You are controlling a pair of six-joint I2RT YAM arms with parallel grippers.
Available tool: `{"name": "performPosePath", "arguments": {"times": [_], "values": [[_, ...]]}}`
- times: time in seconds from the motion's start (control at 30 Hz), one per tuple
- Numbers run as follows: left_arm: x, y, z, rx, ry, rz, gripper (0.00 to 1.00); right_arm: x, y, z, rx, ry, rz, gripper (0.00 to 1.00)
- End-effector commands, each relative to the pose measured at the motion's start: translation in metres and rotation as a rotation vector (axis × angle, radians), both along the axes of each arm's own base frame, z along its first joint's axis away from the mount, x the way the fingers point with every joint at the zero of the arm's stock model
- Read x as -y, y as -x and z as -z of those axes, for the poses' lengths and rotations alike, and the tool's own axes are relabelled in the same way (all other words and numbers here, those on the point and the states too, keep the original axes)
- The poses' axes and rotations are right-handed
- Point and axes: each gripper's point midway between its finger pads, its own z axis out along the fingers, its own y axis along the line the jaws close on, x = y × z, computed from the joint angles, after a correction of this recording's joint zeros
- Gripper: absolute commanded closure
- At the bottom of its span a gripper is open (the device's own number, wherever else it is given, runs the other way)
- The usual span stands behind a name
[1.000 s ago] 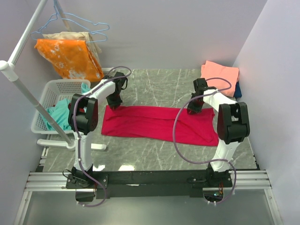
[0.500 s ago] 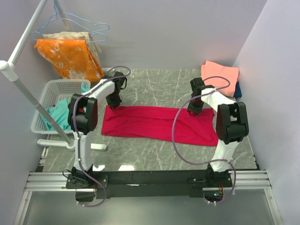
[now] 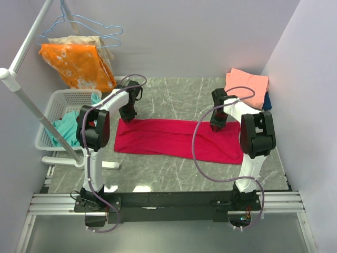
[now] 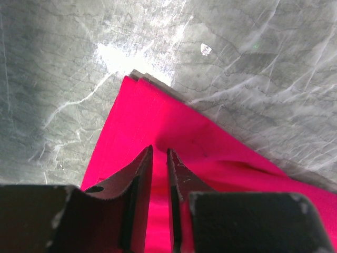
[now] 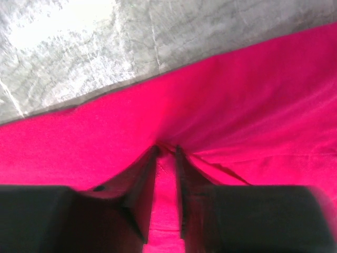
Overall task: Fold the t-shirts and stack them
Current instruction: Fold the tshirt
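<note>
Crimson-red t-shirt (image 3: 176, 138) lies as a long folded band across the middle of the grey marbled surface (image 3: 174, 97), running from left to right. The left hand (image 3: 128, 117) is down on its far left corner. In the wrist view its fingers (image 4: 138, 179) are nearly together, with a small ridge of red cloth pinched between them (the layered corner of the fold shows just beyond the tips). The right hand (image 3: 217, 126) is at the far edge near the right end, also narrow, and the cloth wrinkles toward its tips, so it grips the cloth too. The salmon-pink t-shirt (image 3: 247, 83) sits folded in the far right corner, with the dark blue t-shirt (image 3: 268, 100) showing at its near right edge. An orange blotched cloth (image 3: 79, 66) hangs at the far left, above a white basket (image 3: 58, 103).
</note>
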Motion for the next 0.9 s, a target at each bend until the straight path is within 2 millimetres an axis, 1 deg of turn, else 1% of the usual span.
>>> {"name": "performPosePath", "arguments": {"times": [0.0,0.03,0.07,0.1,0.23,0.33,0.37,0.43,0.47,0.53,0.57,0.6,0.63,0.67,0.7,0.77,0.8,0.83,0.87], "values": [[-0.002,-0.005,-0.014,0.031,-0.006,0.011,0.78,-0.004,-0.004,0.0,-0.008,0.019,-0.03,0.85],[-0.002,-0.005,-0.014,0.033,-0.005,0.01,0.78,-0.005,-0.003,0.0,-0.009,0.015,-0.033,0.9],[-0.002,-0.004,-0.014,0.031,-0.006,0.011,0.78,-0.006,-0.002,0.0,-0.012,0.015,-0.034,0.98],[-0.002,-0.004,-0.014,0.029,-0.006,0.011,0.78,-0.007,-0.001,-0.001,-0.012,0.014,-0.036,1.0],[-0.002,-0.005,-0.015,0.035,-0.004,0.011,0.78,-0.01,0.003,-0.007,0.001,0.014,-0.041,1.0],[-0.003,-0.004,-0.015,0.032,-0.009,0.011,0.78,-0.013,0.008,-0.018,0.02,0.025,-0.049,1.0],[-0.003,-0.005,-0.015,0.035,-0.009,0.01,0.77,-0.014,0.009,-0.028,0.043,0.022,-0.048,1.0],[-0.003,-0.004,-0.014,0.033,-0.011,0.009,0.78,-0.019,0.021,-0.031,0.038,0.021,-0.062,1.0],[-0.004,-0.004,-0.014,0.032,-0.013,0.008,0.78,-0.02,0.023,-0.041,0.062,0.021,-0.065,1.0],[-0.004,-0.005,-0.013,0.032,-0.016,0.009,0.78,-0.026,0.038,-0.044,0.055,0.016,-0.074,1.0],[-0.004,-0.005,-0.012,0.031,-0.018,0.009,0.78,-0.028,0.042,-0.053,0.078,0.005,-0.067,1.0],[-0.005,-0.005,-0.012,0.032,-0.021,0.008,0.78,-0.029,0.051,-0.052,0.066,0.006,-0.069,1.0],[-0.005,-0.006,-0.012,0.034,-0.021,0.008,0.78,-0.034,0.057,-0.054,0.068,0.001,-0.08,1.0],[-0.004,-0.006,-0.012,0.035,-0.019,0.009,0.78,-0.037,0.061,-0.06,0.082,-0.011,-0.076,1.0],[-0.004,-0.007,-0.012,0.039,-0.016,0.009,0.78,-0.04,0.071,-0.058,0.063,-0.018,-0.083,1.0],[-0.003,-0.009,-0.013,0.041,-0.015,0.009,0.78,-0.05,0.082,-0.061,0.067,-0.035,-0.095,1.0],[-0.003,-0.009,-0.013,0.041,-0.014,0.01,0.78,-0.053,0.093,-0.057,0.042,-0.047,-0.101,1.0],[-0.003,-0.01,-0.013,0.042,-0.014,0.009,0.78,-0.057,0.098,-0.057,0.043,-0.061,-0.106,1.0],[-0.003,-0.01,-0.013,0.044,-0.015,0.011,0.78,-0.065,0.106,-0.056,0.036,-0.077,-0.117,1.0]]}}
